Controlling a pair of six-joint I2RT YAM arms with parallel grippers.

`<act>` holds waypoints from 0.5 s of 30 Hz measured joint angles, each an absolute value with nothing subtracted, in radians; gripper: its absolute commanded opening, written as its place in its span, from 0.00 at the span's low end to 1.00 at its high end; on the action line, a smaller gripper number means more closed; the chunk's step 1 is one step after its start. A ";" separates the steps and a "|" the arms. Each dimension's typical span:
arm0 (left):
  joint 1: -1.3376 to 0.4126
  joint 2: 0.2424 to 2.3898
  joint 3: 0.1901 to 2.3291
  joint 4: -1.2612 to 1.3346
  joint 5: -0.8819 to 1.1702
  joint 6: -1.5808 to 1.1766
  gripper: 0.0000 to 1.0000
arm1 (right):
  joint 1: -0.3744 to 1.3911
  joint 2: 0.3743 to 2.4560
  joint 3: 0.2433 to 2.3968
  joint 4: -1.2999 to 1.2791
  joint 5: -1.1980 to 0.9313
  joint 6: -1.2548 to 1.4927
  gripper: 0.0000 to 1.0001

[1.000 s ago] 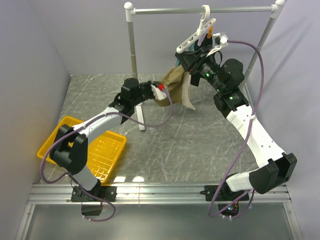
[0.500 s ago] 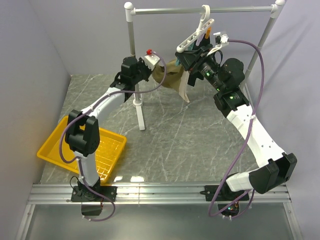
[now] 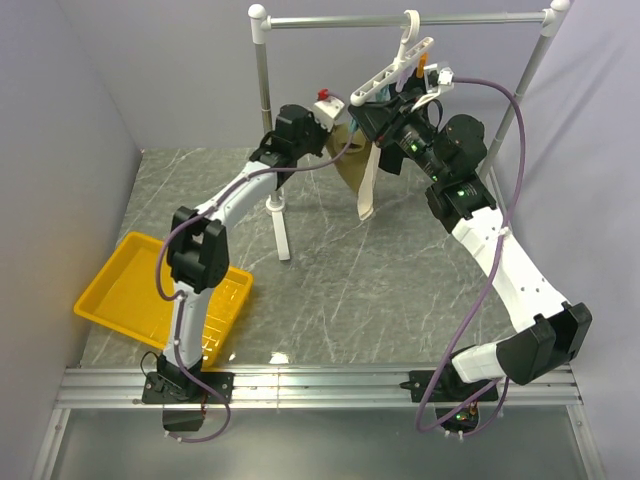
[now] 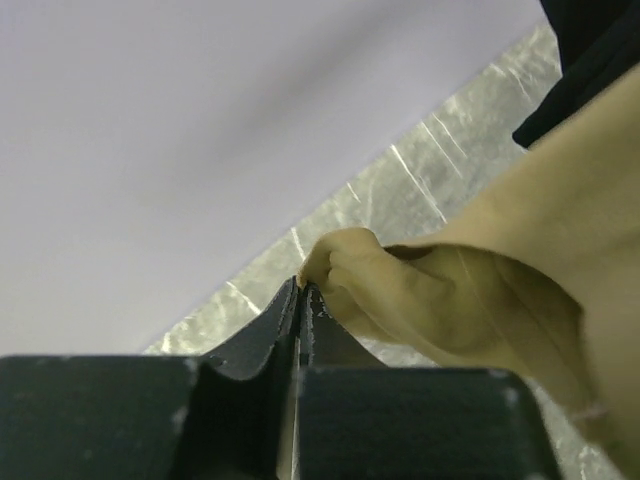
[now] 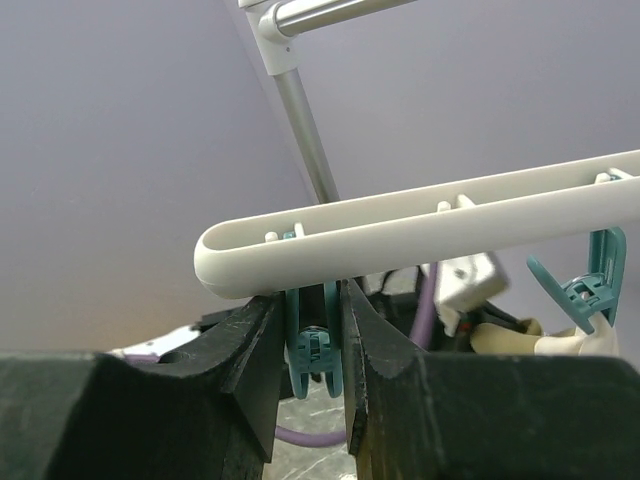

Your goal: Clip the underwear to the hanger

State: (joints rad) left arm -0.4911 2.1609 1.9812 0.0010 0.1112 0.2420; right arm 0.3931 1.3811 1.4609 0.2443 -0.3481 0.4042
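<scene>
Closest in, on the near left of the desk, a yellow tray lying flat. Rising from the base beside it, the left arm, stretched up and back toward the far middle. At its tip, the left jaws pressed fully together on a small fold of the underwear, tan cloth bunched just past the fingertips in the left wrist view. Underwear held up in the air between the two arm ends, just below the low end of the hanger, with one cream strip dangling straight down, clear of the desk. From the near right, the right arm, bent up to the same spot. Right jaws narrowed onto a teal clip under the rounded low end of the white bar, one finger touching each side of it. Further along the bar, a second teal clip, gripping the edge of the underwear. Hanger slanted, hooked over the silver rail at the very back
</scene>
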 measured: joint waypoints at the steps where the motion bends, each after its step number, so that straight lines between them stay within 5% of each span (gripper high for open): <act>1: -0.497 2.178 2.001 -0.014 0.104 0.242 0.10 | 0.393 1.383 1.464 0.243 -0.349 0.406 0.00; 11: -0.521 2.251 2.012 -0.014 0.131 0.181 0.20 | 0.395 1.386 1.475 0.223 -0.355 0.403 0.00; 15: -0.517 2.217 1.890 0.057 0.192 0.162 0.35 | 0.395 1.386 1.475 0.221 -0.355 0.403 0.00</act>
